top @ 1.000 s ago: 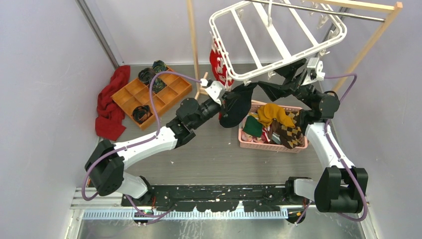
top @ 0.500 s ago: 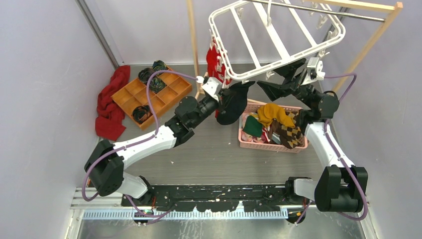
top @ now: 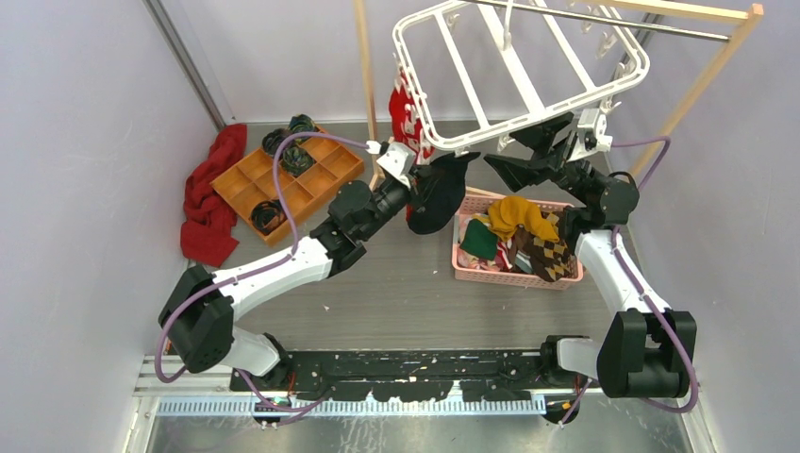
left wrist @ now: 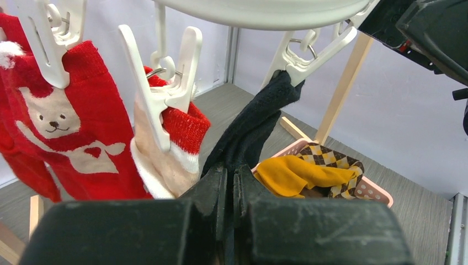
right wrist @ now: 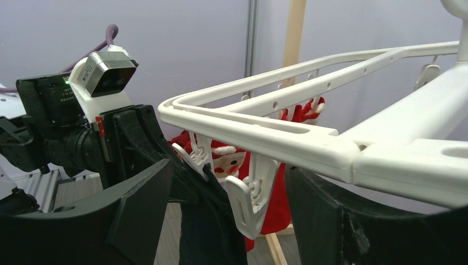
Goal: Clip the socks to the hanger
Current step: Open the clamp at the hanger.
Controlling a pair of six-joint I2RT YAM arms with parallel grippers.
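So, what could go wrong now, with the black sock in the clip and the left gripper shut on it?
1. The white plastic clip seems to pinch only the tip of the black fabric sock. The left gripper is shut on the sock lower down, so any pull may drag it out.
2. The open right gripper stands close under the rim of the white plastic hanger frame; a bump could swing it and shake the clipped red socks.
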